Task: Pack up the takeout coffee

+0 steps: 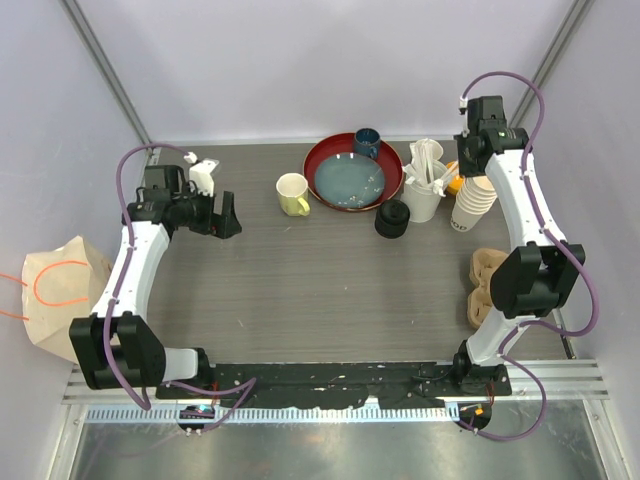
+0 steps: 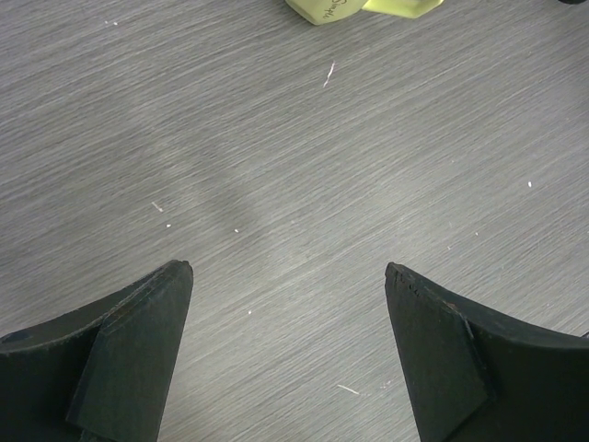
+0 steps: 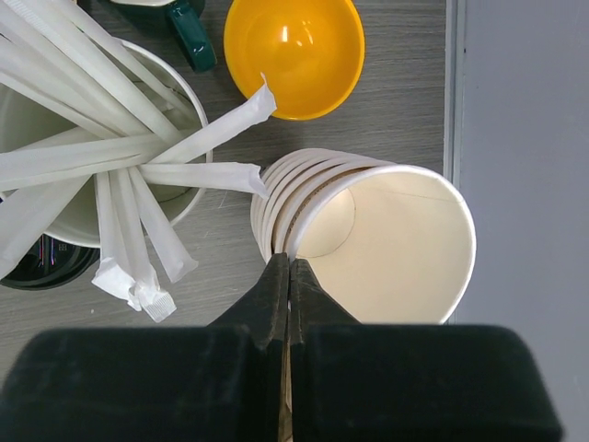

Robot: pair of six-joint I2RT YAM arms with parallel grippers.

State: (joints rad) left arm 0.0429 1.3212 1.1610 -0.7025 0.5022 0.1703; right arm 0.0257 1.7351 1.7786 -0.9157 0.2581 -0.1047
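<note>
I'm fetching a cup: my right gripper (image 3: 290,281) pinches the rim of the top paper cup (image 3: 396,239), left gripper (image 2: 288,272) wide; next I lift it off singly

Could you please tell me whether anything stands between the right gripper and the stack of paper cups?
Nothing visible does. The right gripper has its fingers shut right at the near rim of the stacked paper cups. The cup of wrapped straws stands beside the stack, not between.
</note>
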